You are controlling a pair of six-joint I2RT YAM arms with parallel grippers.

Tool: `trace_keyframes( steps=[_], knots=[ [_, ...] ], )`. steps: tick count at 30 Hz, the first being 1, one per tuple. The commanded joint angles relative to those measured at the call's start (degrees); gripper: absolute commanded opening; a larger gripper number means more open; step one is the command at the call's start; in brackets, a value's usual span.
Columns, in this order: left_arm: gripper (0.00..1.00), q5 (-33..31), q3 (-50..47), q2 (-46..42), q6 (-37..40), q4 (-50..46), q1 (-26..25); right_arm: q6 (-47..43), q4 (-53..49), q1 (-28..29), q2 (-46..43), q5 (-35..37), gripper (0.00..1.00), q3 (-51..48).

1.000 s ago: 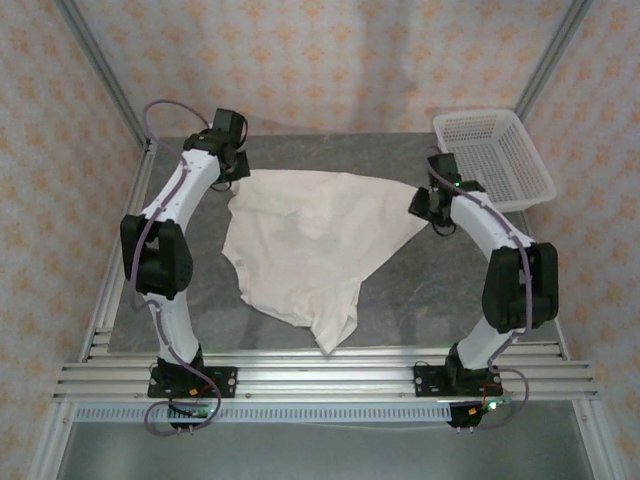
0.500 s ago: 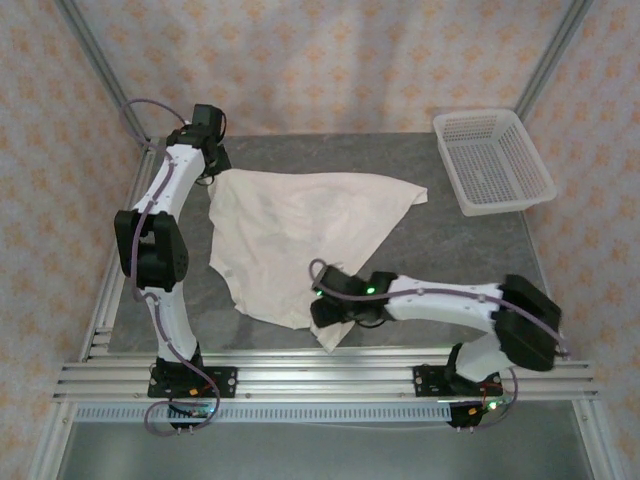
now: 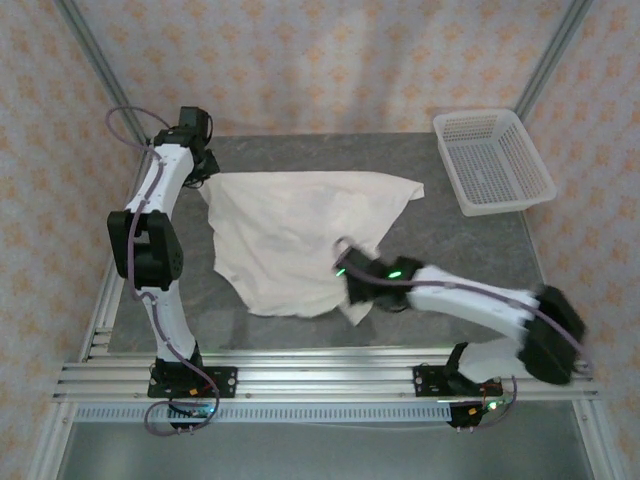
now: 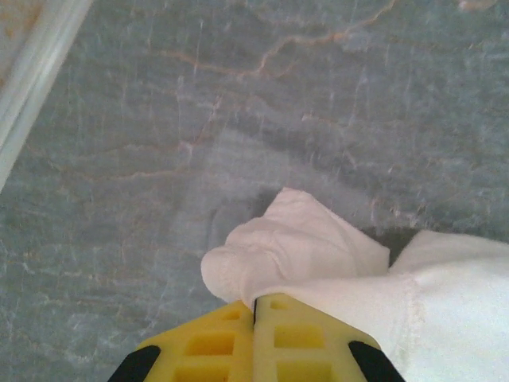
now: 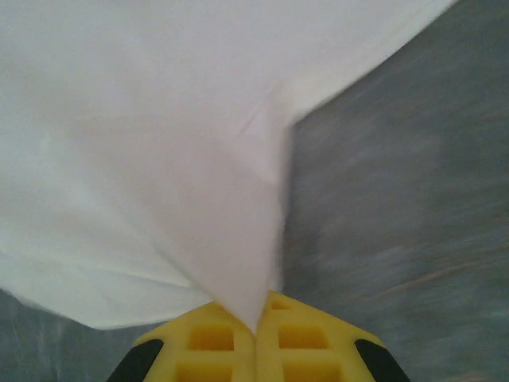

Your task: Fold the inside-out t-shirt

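The white, wrinkly cotton t-shirt lies spread out on the middle and left part of the grey stone-look table. It is a bit crumpled, and one pointy corner reaches toward the far right. My left jaws are clenched on its far left corner, close to the table's far left edge. In my left wrist view a little bunch of white cloth pokes out between my yellow fingers, which are pressed tight together. My right jaws are clenched on the shirt's near right tip. In my right wrist view the cloth is pulled into a point that runs down between my yellow fingers, and they are tight together too. My white left arm reaches up the left side, and my white right arm reaches across low from the right. A white plastic basket with holes sits at the table's far right corner, well apart from the shirt.
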Motion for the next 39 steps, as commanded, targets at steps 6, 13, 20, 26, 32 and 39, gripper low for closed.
trace_keyframes(
  steps=[6, 13, 20, 26, 32, 39],
  knots=[
    [0.39, 3.0, -2.3, 3.3, 1.4, -1.3, -0.2, -11.6, -1.6, -19.6, -4.1, -9.2, 0.0, -3.0],
    [0.48, 4.8, -12.1, -4.2, 0.1, -2.6, 0.1, -9.5, -0.8, -25.6, 1.6, -9.0, 0.0, 2.2],
    [0.33, 14.3, -44.7, -33.5, -15.0, 4.0, -5.4, -9.5, -0.1, -26.7, 3.1, -10.6, 0.0, 4.0],
    [0.34, 17.7, -51.6, -31.3, -21.3, 12.0, -14.9, -9.3, 0.5, -26.8, 5.8, -14.0, 0.0, 5.4],
    [0.54, 14.6, -49.2, -24.8, -20.8, 16.0, -15.3, -9.2, 0.2, -26.8, 3.2, -15.3, 0.0, 4.7],
    [0.6, 15.1, -52.8, -22.0, -21.2, 17.4, -15.3, -8.9, -0.5, -26.8, 1.4, -14.1, 0.0, 4.0]
  ],
)
